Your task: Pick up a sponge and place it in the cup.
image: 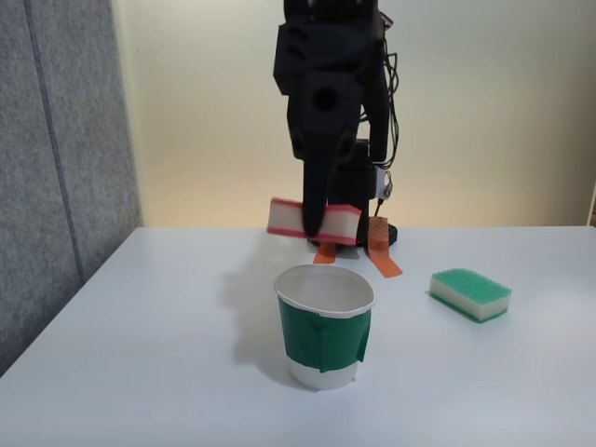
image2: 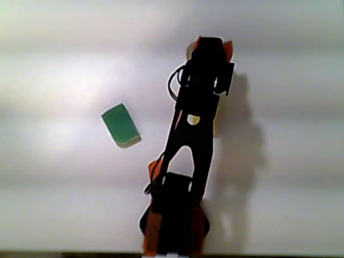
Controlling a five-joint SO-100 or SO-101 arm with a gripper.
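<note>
My gripper (image: 315,228) hangs above the table, shut on the sponge (image: 343,223), a red-topped block with a white middle that it holds level across its black fingers. The sponge is in the air, behind and a little above the rim of the cup (image: 324,331), a white paper cup with a green band standing upright near the table's front. From above, the gripper (image2: 210,51) is stretched far out from the base, and reddish corners of the sponge (image2: 228,49) poke out beside it.
A green-topped white sponge (image: 470,293) (image2: 121,125) lies on the white table (image: 168,354), apart from the cup. Orange tape strips (image: 382,253) mark the arm's base. A grey panel (image: 56,168) stands along the left side.
</note>
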